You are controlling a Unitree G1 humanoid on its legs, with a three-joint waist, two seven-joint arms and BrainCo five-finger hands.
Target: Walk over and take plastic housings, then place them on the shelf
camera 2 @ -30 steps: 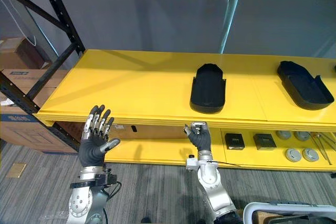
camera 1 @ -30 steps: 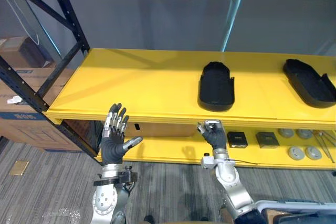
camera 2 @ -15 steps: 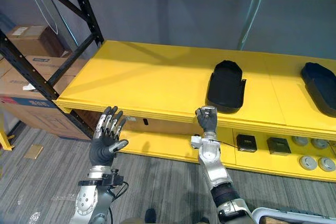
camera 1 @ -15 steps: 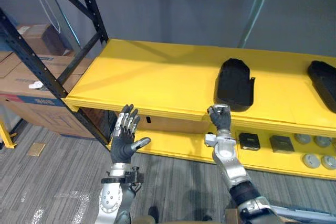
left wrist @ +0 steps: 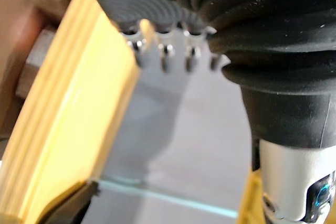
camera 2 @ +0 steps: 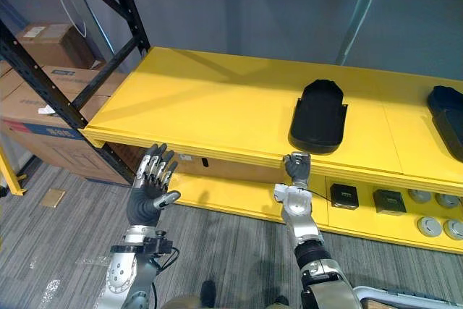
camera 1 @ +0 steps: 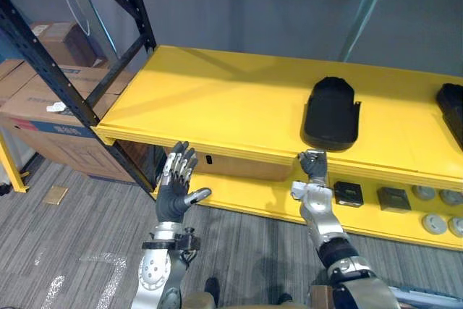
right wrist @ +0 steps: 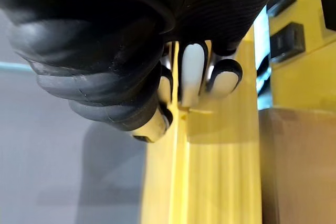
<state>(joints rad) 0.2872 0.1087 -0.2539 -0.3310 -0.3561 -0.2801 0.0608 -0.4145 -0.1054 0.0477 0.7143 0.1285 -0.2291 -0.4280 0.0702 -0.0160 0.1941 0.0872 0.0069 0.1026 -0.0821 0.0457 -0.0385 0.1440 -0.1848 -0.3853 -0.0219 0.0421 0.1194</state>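
Grey wall behind a black rack w/ a yellow top shelf (camera 1: pixel 217 106); black plastic housing (camera 1: pixel 331 113) lies on it nr the front edge, right of centre: long, rounded, matt shell w/ a raised rim; second housing (camera 2: pixel 447 110) at the shelf's right end; right hand (camera 1: pixel 313 168) at the front edge just below the first housing, fingers curled tight, holding nothing; left hand (camera 1: pixel 173 193) raised before the edge further left, fingers spread wide, empty; cardboard boxes (camera 1: pixel 43 99) left of the rack.

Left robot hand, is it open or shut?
Open: the left robot hand shows straight, spread fingers and holds nothing.
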